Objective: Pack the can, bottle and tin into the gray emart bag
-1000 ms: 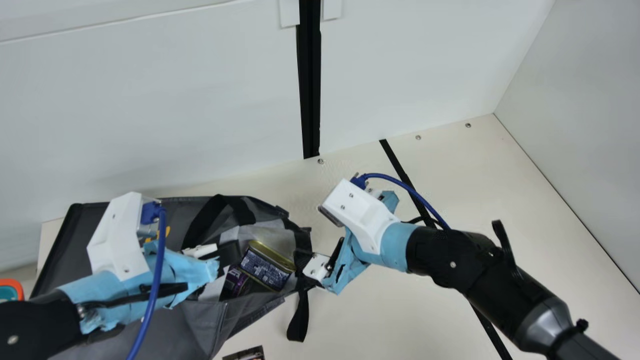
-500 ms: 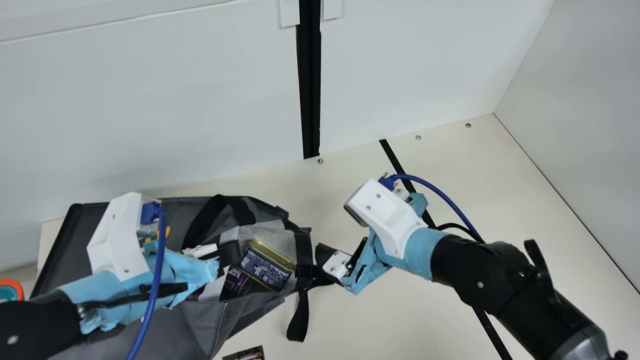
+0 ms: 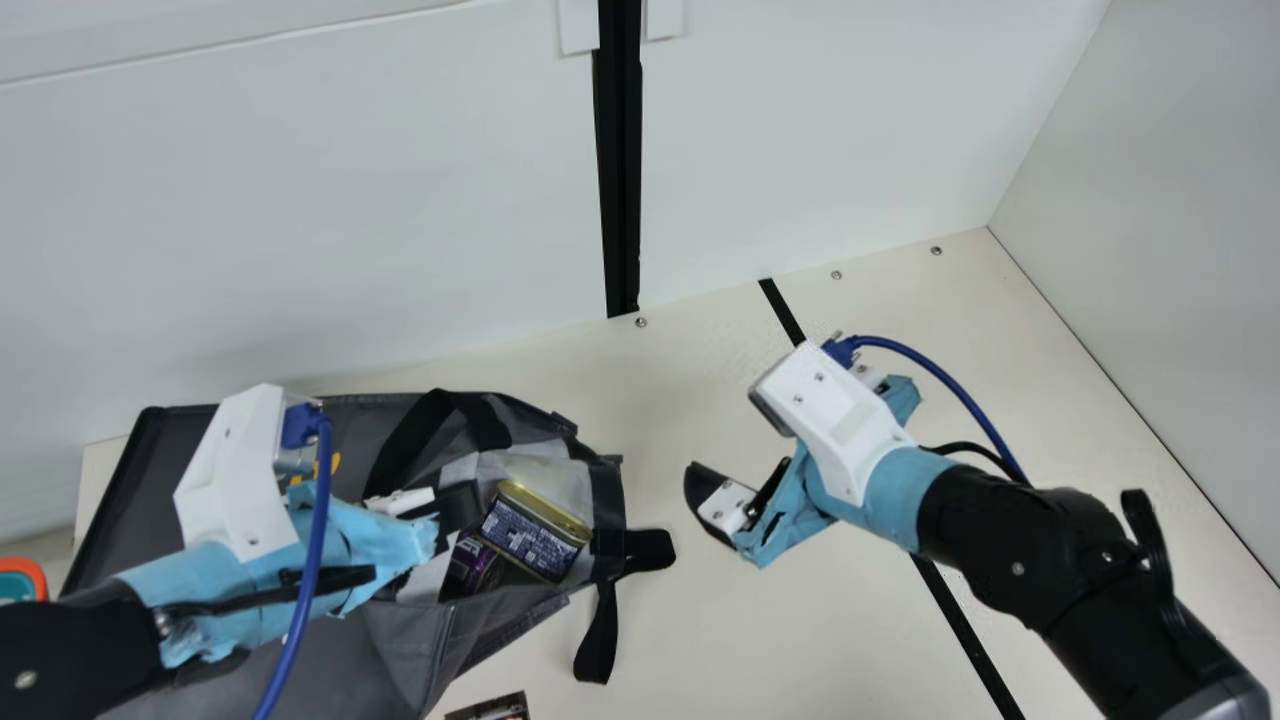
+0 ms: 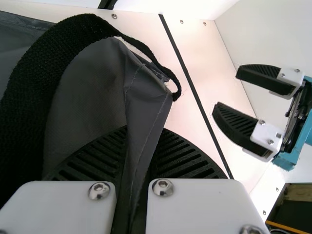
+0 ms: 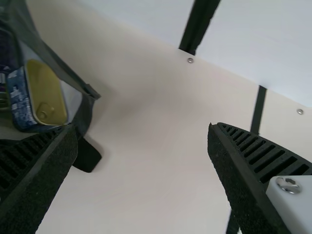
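While tin [image 3: 535, 532] lies tilted inside open gray bag [image 3: 400, 650], lower left of frame, we see purple item [image 3: 472, 565] just beside it. Our left gripper [image 3: 460, 507], left of center, is clamped on fold of bag's cloth. Black strap [image 3: 597, 640] hangs out at bag's right. Farther right, our right gripper [image 3: 697, 490] is over table [image 3: 780, 640], fingers wide apart. Dark printed item [image 3: 490, 708] pokes in at bottom edge; orange-rimmed thing [image 3: 40, 578] sits at left edge.

An orange-rimmed teal object [image 3: 18, 582] at the lower left edge; a dark printed item [image 3: 490, 708], cut off at bottom, left of centre; a black post [image 3: 621, 160] at top centre
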Controlling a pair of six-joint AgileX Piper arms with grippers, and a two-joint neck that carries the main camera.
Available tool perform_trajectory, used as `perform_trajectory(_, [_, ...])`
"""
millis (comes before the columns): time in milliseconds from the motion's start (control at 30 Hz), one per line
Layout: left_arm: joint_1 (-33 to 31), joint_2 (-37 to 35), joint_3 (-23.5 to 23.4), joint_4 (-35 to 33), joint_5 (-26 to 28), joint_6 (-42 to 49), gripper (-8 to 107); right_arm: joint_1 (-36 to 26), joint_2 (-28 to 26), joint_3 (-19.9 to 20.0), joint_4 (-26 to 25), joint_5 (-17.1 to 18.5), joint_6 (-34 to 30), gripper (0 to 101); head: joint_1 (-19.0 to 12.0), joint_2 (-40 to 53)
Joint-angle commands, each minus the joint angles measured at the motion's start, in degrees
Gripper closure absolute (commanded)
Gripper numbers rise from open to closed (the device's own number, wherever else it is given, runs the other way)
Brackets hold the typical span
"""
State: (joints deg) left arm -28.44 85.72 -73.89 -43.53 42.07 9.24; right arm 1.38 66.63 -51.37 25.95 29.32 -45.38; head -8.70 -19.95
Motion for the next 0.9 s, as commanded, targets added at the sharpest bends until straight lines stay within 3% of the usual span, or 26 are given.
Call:
perform_trajectory(0, [0.0,0.0,0.0,0.0,0.0,0.0,89,-1.18,-0.03,-0.12,-0.65,-0.02,-0.06,10,-1.3,-0.05])
perform_trajectory(333, [0.0,0.0,0.0,0.0,0.0,0.0,89,-5.35,-0.67,-0.44,-6.59,-0.33,3.28,10,-1.3,-0.05])
perform_trajectory(867, [0.0,0.0,0.0,0.0,0.0,0.0,89,-10.13,-2.26,-1.59,-22.92,1.68,18.23,10,-1.3,-0.05])
